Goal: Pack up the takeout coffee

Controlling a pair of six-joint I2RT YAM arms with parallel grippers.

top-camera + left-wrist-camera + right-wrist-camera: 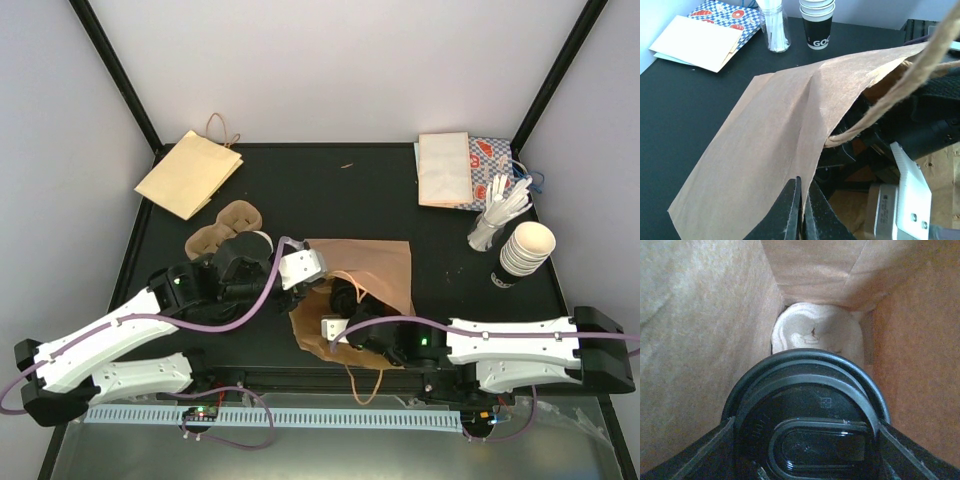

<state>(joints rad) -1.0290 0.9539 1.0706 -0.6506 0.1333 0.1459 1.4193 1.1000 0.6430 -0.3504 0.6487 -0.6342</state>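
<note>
Coffee cup point(805, 410) gripped by rt fingers point(920, 460) inside bag point(695, 340).

Cup stack point(525, 250) beside stirrer jar point(483, 238)

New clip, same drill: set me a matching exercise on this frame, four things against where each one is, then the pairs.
Things:
1. left gripper
2. takeout coffee
3. stack of cups
4. cup carrier

Places:
A. far right of the table, beside the jar of white sticks
B. inside the open brown bag, held by the right gripper
C. pinched shut on the brown bag's edge
D. left of the brown bag, behind the left arm

Pairs: 1-C, 2-B, 3-A, 4-D
</note>
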